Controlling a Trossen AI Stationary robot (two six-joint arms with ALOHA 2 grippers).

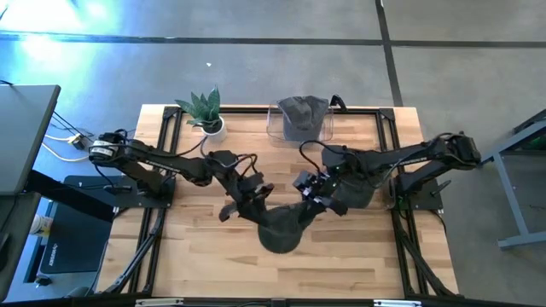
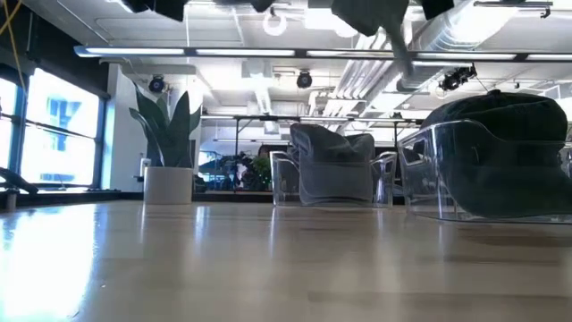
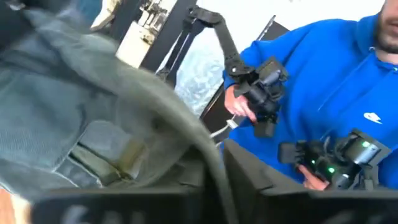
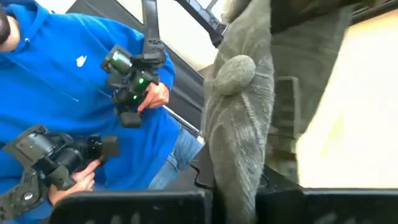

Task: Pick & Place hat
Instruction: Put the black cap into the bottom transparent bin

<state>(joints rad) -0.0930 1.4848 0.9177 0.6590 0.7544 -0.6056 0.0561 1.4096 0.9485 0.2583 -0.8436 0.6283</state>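
A dark grey-green hat hangs lifted between my two grippers near the middle of the table. The low view shows only its lower part at the top edge, with a strap dangling. My left gripper is shut on its left side, where the left wrist view shows the hat's inside and back strap. My right gripper is shut on its right side, where the right wrist view shows the crown with its top button. My left gripper holds the hat by its left edge, coming from the table's left and pointing level. The cloth runs back between the fingers and the gripper hides the place of contact. The hat is clear of the table. My right gripper holds the hat by the right side of its crown, coming from the table's right. The cloth passes down between the two fingers, which hide the place of contact. The hat hangs lifted, its crown toward this gripper.
A clear bin with a grey hat stands at the far edge, beside a potted plant. A second clear bin holding a dark hat stands right of centre, nearer. A person in a blue hoodie holds controller handles beyond the table.
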